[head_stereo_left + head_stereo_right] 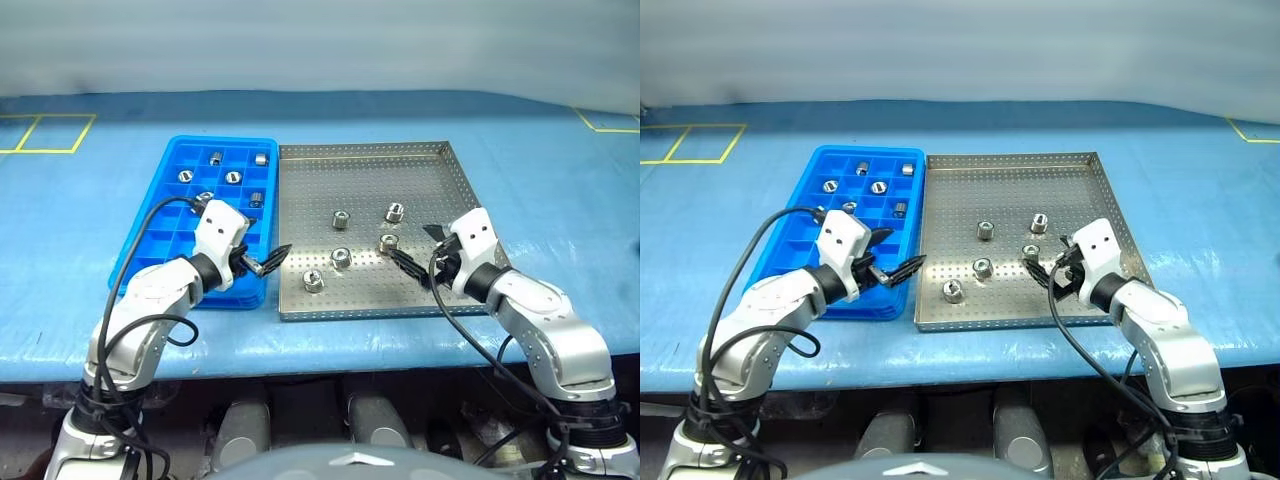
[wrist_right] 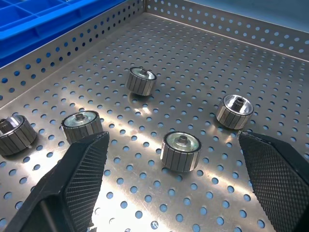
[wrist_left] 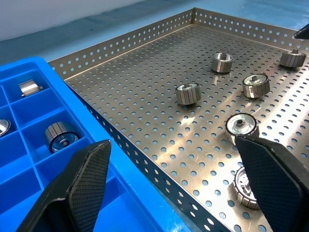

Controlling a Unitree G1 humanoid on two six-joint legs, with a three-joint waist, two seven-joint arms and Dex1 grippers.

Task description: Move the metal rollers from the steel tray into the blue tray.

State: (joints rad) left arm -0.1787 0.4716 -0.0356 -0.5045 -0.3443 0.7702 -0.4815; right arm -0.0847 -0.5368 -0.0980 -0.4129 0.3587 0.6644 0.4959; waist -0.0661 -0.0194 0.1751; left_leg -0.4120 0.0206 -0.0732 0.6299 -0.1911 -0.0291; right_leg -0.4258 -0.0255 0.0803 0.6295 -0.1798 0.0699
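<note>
Over the steel tray (image 1: 455, 200), both grippers hang spread and empty.
Left gripper must close on the nearest of six metal rollers (image 1: 389, 241); right gripper waits where it is.

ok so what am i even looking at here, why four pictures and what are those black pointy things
It's a two-armed robot at a blue-covered table. The two wide pictures come from cameras in its head, looking down over its arms. The two close-ups come from a camera on each wrist, so the black textured fingers at the bottom are the gripper's own.

The left gripper and right gripper are both open and hold nothing.

On the table sit a perforated steel tray with six metal rollers in it, and beside it a blue tray of small compartments, several already holding rollers.
</note>
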